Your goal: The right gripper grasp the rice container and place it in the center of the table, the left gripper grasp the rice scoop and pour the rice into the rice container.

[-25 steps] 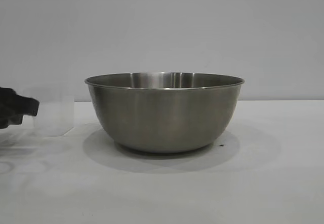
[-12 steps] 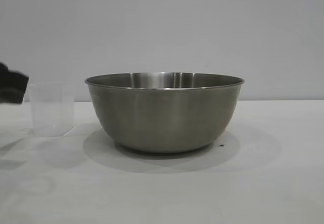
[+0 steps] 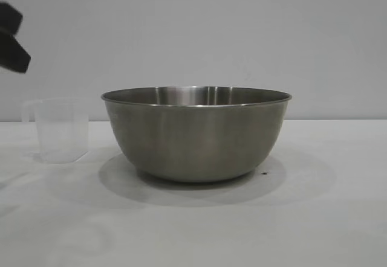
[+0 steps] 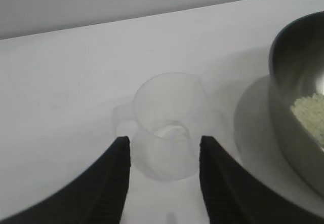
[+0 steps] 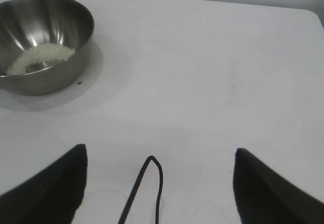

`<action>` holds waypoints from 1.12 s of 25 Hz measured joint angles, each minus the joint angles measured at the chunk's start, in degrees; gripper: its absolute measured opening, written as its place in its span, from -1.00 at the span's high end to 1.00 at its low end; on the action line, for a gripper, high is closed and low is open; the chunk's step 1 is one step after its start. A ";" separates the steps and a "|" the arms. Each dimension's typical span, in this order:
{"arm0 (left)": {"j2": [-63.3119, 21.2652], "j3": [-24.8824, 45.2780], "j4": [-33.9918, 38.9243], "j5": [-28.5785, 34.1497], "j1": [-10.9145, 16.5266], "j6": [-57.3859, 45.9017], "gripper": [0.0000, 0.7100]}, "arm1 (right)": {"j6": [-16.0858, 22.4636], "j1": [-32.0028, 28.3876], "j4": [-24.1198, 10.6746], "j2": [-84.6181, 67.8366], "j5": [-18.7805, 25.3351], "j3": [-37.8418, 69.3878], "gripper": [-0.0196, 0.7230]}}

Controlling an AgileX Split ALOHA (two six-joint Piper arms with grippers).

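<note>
- Rice scoop (image 3: 59,129) is seen upright and empty on the table (image 3: 314,218), just left of the rice container (image 3: 196,133).
- Rice (image 5: 41,58) is heaped inside the container.
- Left gripper (image 4: 163,181) is released, raised above the scoop.
- Right gripper (image 5: 159,183) is spread wide, holding nothing, well apart.

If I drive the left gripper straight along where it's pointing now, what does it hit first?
Likely the clear plastic scoop: it stands upright on the table, in line with the gap of the open left gripper. The steel bowl sits off to the side.

A bare lab bench: plain white table (image 3: 338,218) against a blank grey wall (image 3: 242,31).
</note>
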 joint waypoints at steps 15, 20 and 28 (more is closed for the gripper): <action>-24.50 -5.40 3.48 41.35 0.00 -3.46 -0.33 | 0.00 0.00 0.00 0.00 0.00 0.00 -0.52; -30.34 -12.29 4.58 58.36 0.00 -3.03 -0.33 | 0.00 0.00 0.00 0.00 0.00 0.00 -0.52; -43.85 -15.09 3.65 79.48 0.00 -2.82 -0.33 | 0.00 0.00 0.00 0.00 0.00 0.00 -0.52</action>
